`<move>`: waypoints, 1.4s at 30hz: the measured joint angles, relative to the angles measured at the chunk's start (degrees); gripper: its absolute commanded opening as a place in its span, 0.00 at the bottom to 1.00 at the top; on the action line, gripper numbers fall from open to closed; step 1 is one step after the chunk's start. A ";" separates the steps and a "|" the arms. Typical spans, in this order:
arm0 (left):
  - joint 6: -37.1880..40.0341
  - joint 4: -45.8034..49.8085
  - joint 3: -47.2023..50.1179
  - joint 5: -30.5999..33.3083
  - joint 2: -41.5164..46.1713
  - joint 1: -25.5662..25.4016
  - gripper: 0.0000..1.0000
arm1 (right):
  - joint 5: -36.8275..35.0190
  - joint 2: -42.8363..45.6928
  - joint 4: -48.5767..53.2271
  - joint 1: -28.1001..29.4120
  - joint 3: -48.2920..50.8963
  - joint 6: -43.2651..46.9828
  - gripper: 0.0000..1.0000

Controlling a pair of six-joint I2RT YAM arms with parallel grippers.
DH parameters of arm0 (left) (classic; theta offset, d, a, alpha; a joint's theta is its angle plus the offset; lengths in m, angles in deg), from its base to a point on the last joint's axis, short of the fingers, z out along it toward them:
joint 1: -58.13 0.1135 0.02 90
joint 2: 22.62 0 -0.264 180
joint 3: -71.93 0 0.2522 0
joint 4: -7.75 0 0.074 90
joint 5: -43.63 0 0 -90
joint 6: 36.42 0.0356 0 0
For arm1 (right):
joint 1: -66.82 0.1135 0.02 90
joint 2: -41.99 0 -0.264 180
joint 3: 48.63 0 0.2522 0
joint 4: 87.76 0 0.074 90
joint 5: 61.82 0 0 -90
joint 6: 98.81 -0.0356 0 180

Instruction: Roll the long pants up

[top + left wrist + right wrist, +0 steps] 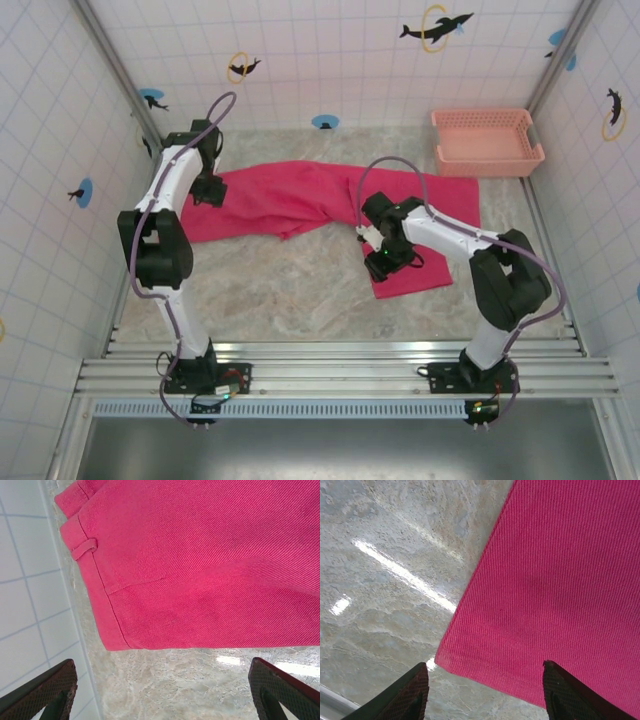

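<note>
The long pants lie flat on the marbled table, stretched out to the left of the salmon basket and a little nearer to me than it is. Their long axis runs crosswise. The waist is the end farthest from the basket, and the legs point back toward it. One leg ends just in front of the basket's near wall. The other bends away from the basket toward the arms' bases.

The left gripper hangs over the waist end, well apart from the basket. In its wrist view its fingers stand wide apart over bare table with nothing between them. The waistband edge and a belt loop lie just beyond the fingertips.

The right gripper sits over the bent leg, on the side away from the basket. Its fingers are also spread, and the leg's stitched hem shows at the gap between them. The cloth lies flat on the table there, and neither pad can be seen pinching it.
</note>
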 measured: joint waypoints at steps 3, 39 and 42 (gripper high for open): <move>0.02 0.02 0.13 -0.07 0.00 0.00 0.91 | 0.09 0.61 -0.92 1.29 0.70 -1.07 0.63; 1.77 -1.97 4.31 -0.46 -1.38 0.00 0.92 | -9.40 1.36 -0.28 -22.62 -17.59 -1.44 0.01; 1.79 -1.92 4.20 -0.46 -1.57 0.00 0.92 | -10.43 -0.37 -0.04 -25.49 -23.80 -1.01 0.00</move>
